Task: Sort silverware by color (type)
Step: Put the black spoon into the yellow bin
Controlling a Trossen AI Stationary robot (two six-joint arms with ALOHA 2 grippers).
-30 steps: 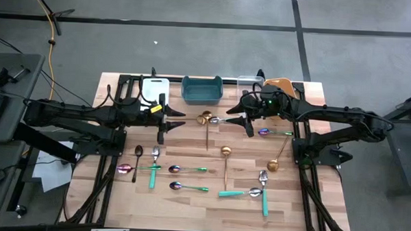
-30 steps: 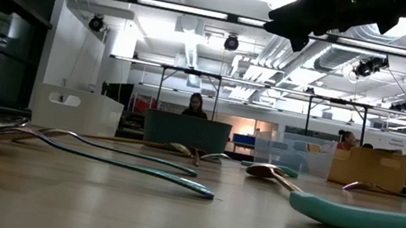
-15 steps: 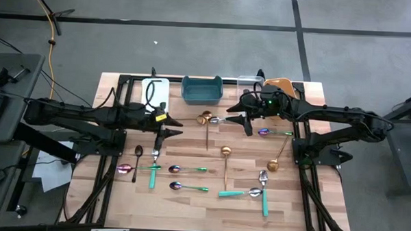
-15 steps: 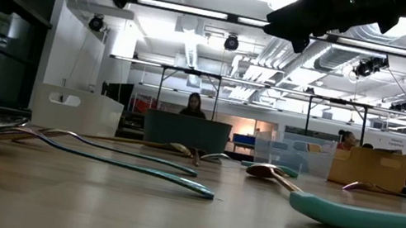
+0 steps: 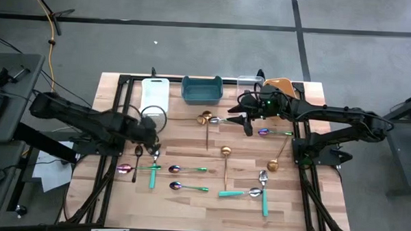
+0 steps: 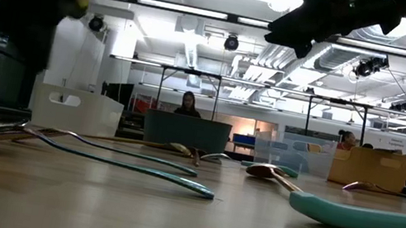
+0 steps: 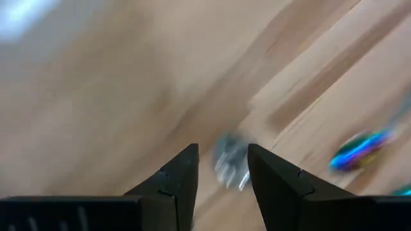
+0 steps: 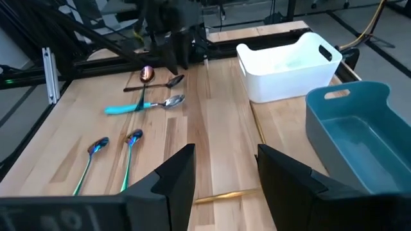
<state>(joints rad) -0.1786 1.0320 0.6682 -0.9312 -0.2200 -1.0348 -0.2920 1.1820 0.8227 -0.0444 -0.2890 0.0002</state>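
Note:
Silverware lies scattered on the wooden table: a dark spoon (image 5: pixel 138 152), a silver spoon with a teal handle (image 5: pixel 154 162), iridescent spoons (image 5: pixel 176 186), gold spoons (image 5: pixel 225 152) and more teal-handled pieces (image 5: pixel 263 189). My left gripper (image 5: pixel 152 144) points steeply down, just above the silver spoon's bowl (image 7: pixel 228 163). It is open and touches nothing. My right gripper (image 5: pixel 246 121) hangs open and empty above the table's far middle, near a gold spoon (image 5: pixel 205 119).
Four bins stand in a row along the far edge: white (image 5: pixel 154 92), teal (image 5: pixel 201 89), clear (image 5: pixel 250 81) and orange (image 5: pixel 278 84). Black frame rails (image 5: pixel 115 160) run along both sides of the table. People sit in the room behind.
My left gripper has swung from near the white bin toward the table's near edge and sunk. It has tipped from level to pointing steeply down and rolled, and now hangs over the dark and silver spoons at the left. No silverware has moved.

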